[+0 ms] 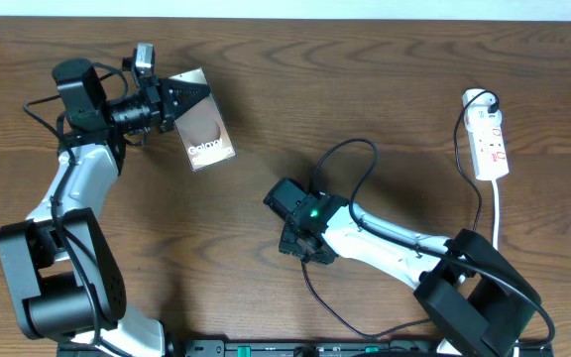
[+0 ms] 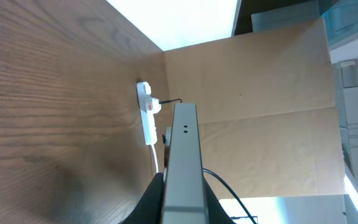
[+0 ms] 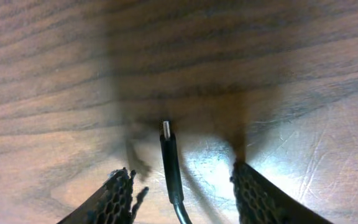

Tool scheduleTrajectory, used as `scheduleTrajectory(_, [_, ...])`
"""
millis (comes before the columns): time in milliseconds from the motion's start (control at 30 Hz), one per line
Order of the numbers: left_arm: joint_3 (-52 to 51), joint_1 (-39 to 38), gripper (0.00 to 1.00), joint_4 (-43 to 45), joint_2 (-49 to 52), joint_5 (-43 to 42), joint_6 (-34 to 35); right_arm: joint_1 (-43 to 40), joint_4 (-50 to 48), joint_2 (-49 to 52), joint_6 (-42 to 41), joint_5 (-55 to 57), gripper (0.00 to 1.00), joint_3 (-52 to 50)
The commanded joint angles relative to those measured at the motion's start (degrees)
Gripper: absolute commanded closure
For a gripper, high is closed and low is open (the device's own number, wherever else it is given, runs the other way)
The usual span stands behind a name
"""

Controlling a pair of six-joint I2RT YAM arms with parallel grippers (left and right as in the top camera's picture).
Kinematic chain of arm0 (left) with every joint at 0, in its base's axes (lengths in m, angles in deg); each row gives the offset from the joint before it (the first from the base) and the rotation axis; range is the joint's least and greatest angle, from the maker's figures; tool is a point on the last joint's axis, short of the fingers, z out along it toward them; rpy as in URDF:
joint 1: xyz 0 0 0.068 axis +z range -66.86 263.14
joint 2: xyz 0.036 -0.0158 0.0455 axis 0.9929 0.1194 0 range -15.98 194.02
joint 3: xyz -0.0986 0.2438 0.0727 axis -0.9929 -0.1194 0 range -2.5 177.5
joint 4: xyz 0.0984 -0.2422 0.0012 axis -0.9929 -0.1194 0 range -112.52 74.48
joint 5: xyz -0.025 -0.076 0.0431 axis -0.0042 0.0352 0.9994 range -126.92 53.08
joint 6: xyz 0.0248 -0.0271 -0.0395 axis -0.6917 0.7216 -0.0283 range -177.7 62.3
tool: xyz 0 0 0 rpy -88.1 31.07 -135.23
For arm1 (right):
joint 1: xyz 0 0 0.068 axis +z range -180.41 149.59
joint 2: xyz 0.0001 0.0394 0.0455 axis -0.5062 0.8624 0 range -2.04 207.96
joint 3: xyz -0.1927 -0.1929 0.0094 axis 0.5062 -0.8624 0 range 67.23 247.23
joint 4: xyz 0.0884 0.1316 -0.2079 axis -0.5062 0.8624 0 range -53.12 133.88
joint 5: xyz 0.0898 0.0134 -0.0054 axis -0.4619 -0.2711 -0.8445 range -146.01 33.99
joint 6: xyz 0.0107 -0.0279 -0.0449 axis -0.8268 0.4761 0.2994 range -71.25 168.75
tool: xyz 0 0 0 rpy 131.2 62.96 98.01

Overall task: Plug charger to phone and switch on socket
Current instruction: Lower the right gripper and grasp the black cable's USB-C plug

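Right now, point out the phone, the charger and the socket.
phone (image 1: 204, 129), overhead view, on its bronze back.
charger (image 3: 170, 165), right wrist view, on the black plug body.
socket (image 1: 491, 144), overhead view, middle of the white strip.

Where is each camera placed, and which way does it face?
Overhead: above the table, facing straight down; the left arm and right arm show.
Left wrist: looks along the edge of the gripped phone towards the power strip; the left pincer shows at the bottom.
Right wrist: faces down at the wood; the open right pincer straddles the charger plug.
Shared: overhead and left wrist both show phone and power strip.
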Motion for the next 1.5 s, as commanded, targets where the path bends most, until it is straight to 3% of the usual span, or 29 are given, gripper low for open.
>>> scheduleTrajectory(0, [0.7, 0.1, 0.93, 0.3, -1.1, -1.8, -0.6, -0.6, -0.1, 2.3, -0.8, 0.1, 0.59, -0.3])
scheduleTrajectory(100, [0.7, 0.1, 0.93, 0.3, -1.1, -1.8, -0.6, -0.7, -0.1, 2.3, -0.8, 0.1, 0.75, -0.3])
scheduleTrajectory(300, [0.7, 0.1, 0.93, 0.3, -1.1, -1.8, -0.6, -0.7, -0.1, 2.3, -0.8, 0.0, 0.99, -0.3])
scheduleTrajectory(567, [0.7, 0.1, 0.93, 0.3, -1.1, -1.8, -0.6, -3.1, -1.4, 2.3, 3.2, -4.9, 0.99, -0.3])
scheduleTrajectory(700, [0.7, 0.1, 0.93, 0.3, -1.1, -1.8, -0.5, -8.4, -6.5, 2.3, 14.3, -18.1, 0.99, -0.3])
scheduleTrajectory(900, [0.7, 0.1, 0.92, 0.3, -1.1, -1.8, -0.6, -17.9, -18.1, 2.3, 34.0, -47.0, 0.99, -0.3])
scheduleTrajectory(1100, [0.7, 0.1, 0.93, 0.3, -1.1, -1.9, -0.5, -25.0, -21.1, 2.4, 43.5, -52.6, 0.99, -0.3])
scheduleTrajectory(1233, [0.7, 0.1, 0.93, 0.3, -1.1, -2.1, -0.5, -28.7, -27.2, 3.2, 43.9, -55.6, 0.99, -0.4])
scheduleTrajectory(1367, [0.7, 0.1, 0.93, 0.3, -1.1, -2.3, -0.5, -30.9, -42.8, 5.3, 41.0, -65.6, 0.99, -0.4])
scheduleTrajectory(1467, [0.7, 0.1, 0.92, 0.3, -1.1, -2.3, -0.5, -30.8, -44.5, 6.3, 40.4, -65.8, 0.99, -0.4])
